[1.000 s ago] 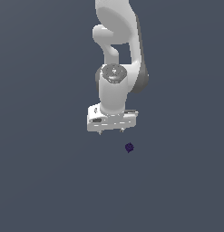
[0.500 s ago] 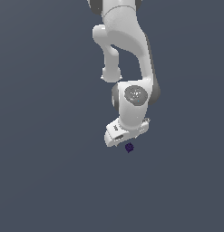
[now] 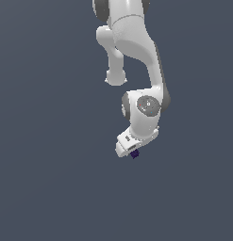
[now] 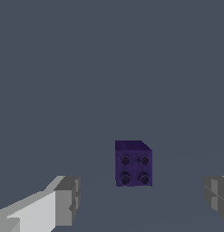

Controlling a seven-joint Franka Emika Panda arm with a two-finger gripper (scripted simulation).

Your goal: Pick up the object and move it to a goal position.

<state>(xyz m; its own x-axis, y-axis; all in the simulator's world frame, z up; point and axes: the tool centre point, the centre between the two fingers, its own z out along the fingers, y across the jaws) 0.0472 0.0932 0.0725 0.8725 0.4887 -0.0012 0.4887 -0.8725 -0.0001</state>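
The object [image 4: 133, 163] is a tiny dark purple-blue block with four round studs on its face, lying on the flat grey floor. In the exterior view the object [image 3: 134, 154] peeks out just under the white hand. My gripper [image 3: 128, 148] hangs right over it, tilted. In the wrist view my gripper [image 4: 143, 197] is open, with one grey fingertip [image 4: 68, 200] on one side of the object and the other [image 4: 216, 195] on the far side. The object sits between them, nearer the first fingertip, and touches neither.
The floor [image 3: 52, 179] is a plain dark grey-blue surface on all sides. The white arm [image 3: 132, 52] rises above the hand and bends back toward the top of the exterior view.
The arm has swung toward the exterior view's right and lowered, and the hand has turned. The gripper now stands directly over the object instead of up and to its left.
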